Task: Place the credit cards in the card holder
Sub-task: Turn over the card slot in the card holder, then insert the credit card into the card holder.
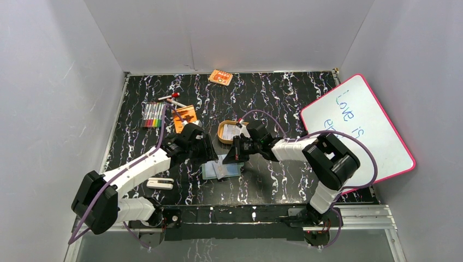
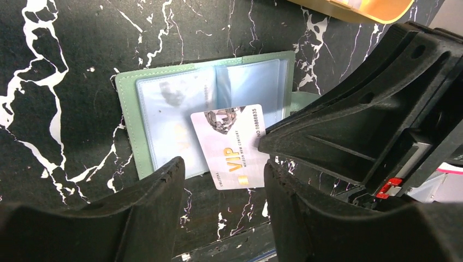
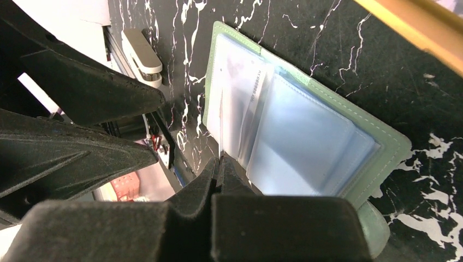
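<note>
As the right gripper [image 3: 218, 166] pinches one edge of the credit card [image 2: 232, 147], that card sits over the lower right of the open card holder [image 2: 164, 109], mid-frame in the left wrist view. The left gripper [image 2: 224, 165] is spread either side of the card's lower end, gripping nothing.

The place looked like a robotics lab test cell. Plain white panels [image 1: 245, 33] boxed in a black marbled tabletop [image 1: 284, 95]. A cabled left arm [image 1: 136, 169] and right arm [image 1: 327, 158] stood bolted to an aluminium rail [image 1: 360, 215] at six o'clock. A scribbled whiteboard [image 1: 360, 131] leaned at three o'clock.
</note>
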{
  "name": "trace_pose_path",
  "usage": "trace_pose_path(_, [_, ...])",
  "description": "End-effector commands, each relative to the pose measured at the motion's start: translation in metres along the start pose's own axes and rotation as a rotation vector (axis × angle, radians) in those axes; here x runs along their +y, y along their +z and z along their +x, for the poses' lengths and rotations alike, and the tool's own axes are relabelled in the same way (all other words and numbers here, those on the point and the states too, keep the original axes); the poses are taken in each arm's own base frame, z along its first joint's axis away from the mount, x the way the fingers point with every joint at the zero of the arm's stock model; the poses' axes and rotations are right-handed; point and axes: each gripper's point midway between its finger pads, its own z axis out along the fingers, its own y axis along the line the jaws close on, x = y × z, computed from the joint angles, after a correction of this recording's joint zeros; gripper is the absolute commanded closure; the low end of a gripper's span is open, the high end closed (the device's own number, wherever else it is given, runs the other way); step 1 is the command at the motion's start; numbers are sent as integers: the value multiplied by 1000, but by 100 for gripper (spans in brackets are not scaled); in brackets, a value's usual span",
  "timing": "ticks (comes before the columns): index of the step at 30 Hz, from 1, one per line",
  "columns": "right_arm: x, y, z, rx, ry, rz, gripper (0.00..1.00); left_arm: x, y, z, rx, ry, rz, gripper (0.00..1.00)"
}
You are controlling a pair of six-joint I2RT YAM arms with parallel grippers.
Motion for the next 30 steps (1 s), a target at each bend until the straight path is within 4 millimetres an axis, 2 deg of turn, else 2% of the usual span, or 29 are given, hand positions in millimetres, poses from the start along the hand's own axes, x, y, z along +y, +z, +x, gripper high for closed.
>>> trace_pose_path(1, [10, 3, -12, -34, -37, -7, 100, -6, -5, -5, -27, 13, 26, 50])
trace_pose_path(8, [8, -6, -16, -114, -27, 4, 100, 17, 20, 11, 5, -6, -27, 70])
trace_pose_path(14, [3, -8, -18, -146, -13, 27, 100, 32, 34, 21, 26, -24, -72, 78])
trace_pose_path(22, [-3, -13, -20, -159, -13, 50, 100, 49, 34, 24, 9, -28, -131, 82])
trace_pose_path(30, [-3, -12, -21, -167, 12, 36, 100, 49, 34, 27, 17, -33, -130, 82])
